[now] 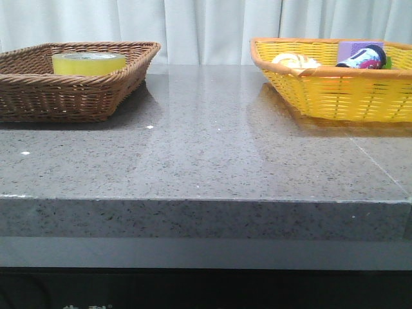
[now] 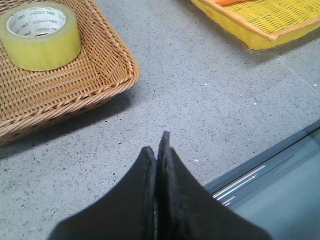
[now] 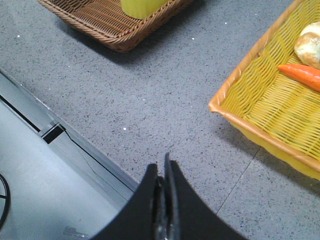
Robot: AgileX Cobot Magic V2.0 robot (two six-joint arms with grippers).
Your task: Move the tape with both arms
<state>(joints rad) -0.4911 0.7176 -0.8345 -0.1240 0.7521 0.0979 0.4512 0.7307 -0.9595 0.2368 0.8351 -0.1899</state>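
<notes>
The yellow-green tape roll [image 1: 88, 63] lies flat in the brown wicker basket [image 1: 38, 96] at the far left of the table. It shows in the left wrist view [image 2: 41, 36] with small print on its core, and its lower edge shows in the right wrist view [image 3: 142, 7]. My left gripper [image 2: 159, 145] is shut and empty, over the grey tabletop near its front edge, apart from the brown basket [image 2: 75, 85]. My right gripper [image 3: 162, 167] is shut and empty, near the table's front edge. Neither arm shows in the front view.
A yellow basket [image 1: 335, 90] stands at the far right, holding a cream round item [image 1: 295, 62], a purple box [image 1: 358, 50] and a dark bottle [image 1: 364, 59]. The right wrist view shows an orange carrot [image 3: 300, 75] in it. The table's front edge [image 3: 85, 150] lies near both grippers.
</notes>
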